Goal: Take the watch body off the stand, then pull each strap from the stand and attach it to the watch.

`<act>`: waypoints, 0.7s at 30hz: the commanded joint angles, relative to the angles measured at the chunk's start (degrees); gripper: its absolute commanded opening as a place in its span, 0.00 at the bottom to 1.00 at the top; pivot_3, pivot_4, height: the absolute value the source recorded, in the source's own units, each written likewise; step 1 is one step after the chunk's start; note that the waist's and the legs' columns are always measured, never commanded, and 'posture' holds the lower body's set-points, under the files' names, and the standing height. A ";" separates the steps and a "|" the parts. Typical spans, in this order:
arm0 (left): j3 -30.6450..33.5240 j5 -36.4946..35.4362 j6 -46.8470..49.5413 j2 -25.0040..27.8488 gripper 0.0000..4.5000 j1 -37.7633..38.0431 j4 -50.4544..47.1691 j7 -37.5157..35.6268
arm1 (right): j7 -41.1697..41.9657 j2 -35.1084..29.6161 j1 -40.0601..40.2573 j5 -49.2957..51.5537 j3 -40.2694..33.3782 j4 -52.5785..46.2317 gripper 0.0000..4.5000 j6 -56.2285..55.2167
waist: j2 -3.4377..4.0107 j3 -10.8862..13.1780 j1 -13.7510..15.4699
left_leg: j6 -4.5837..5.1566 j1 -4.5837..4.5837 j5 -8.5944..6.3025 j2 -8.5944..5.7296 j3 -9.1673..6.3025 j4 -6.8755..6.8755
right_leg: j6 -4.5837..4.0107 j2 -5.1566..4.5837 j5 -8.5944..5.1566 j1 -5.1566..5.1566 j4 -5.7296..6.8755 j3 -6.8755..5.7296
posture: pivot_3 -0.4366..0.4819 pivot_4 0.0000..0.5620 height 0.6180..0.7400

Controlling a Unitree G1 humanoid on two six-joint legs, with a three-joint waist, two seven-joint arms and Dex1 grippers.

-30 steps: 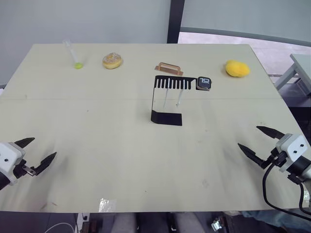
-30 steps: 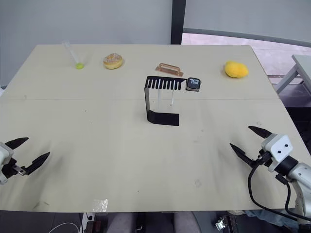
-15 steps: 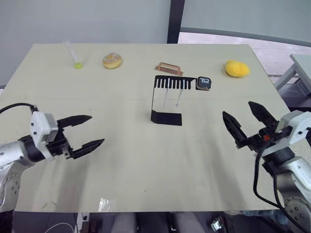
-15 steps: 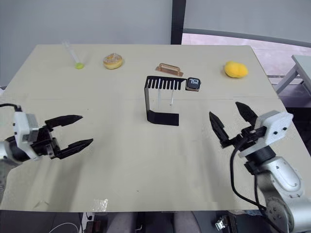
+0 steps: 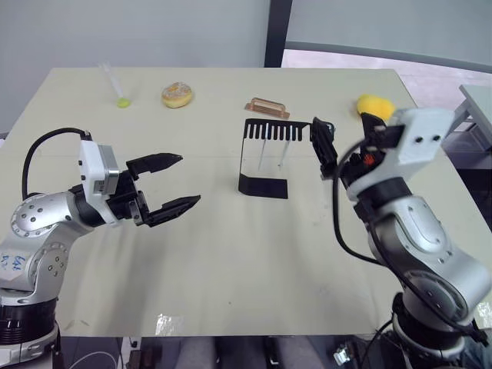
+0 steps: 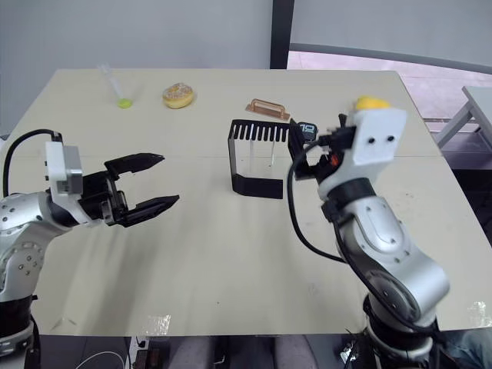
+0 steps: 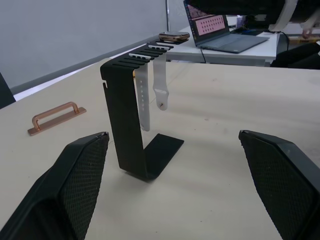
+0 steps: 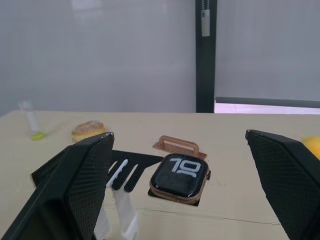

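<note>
Left eye view: the stand sits mid-surface, its slotted top arm running left to right, two straps hanging straight down. The left claw hovers released, aimed at the stand.

Right eye view: the right claw reaches the arm's right end.

Right wrist view: the watch lies face-up at the arm's tip, between that claw's spread fingers.

Watch body sits on stand's right end, straps hanging beneath.

right gripper partly hides the watch body
</note>
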 commanded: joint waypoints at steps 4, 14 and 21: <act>0.82 -1.65 0.34 -0.69 0.99 -2.94 -1.07 1.08 | -3.17 4.14 -5.48 -4.44 0.98 2.71 1.00 5.06 | 0.00 0.00 0.00 | 0.00 -0.03 0.00 0.00 -0.01 -0.02 | 0.00 0.00 0.00 -0.01 -0.01 0.00 | 0.48 0.27 1.00; 1.65 -2.88 1.79 -0.92 0.99 -5.48 -1.17 2.17 | -1.23 8.44 -6.33 -7.42 0.76 4.08 1.00 8.60 | 0.00 0.00 -0.16 | 0.01 -0.04 0.01 0.00 -0.01 -0.06 | 0.00 0.00 0.00 -0.04 0.01 -0.01 | 0.48 0.27 1.00; 2.03 -2.72 1.79 -0.75 0.99 -4.71 -2.10 2.91 | -0.41 10.13 -6.11 -9.22 0.45 4.38 1.00 8.96 | 0.00 0.00 -0.15 | 0.01 -0.03 0.01 0.00 -0.01 -0.08 | 0.00 0.00 0.00 -0.05 0.01 -0.01 | 0.48 0.27 1.00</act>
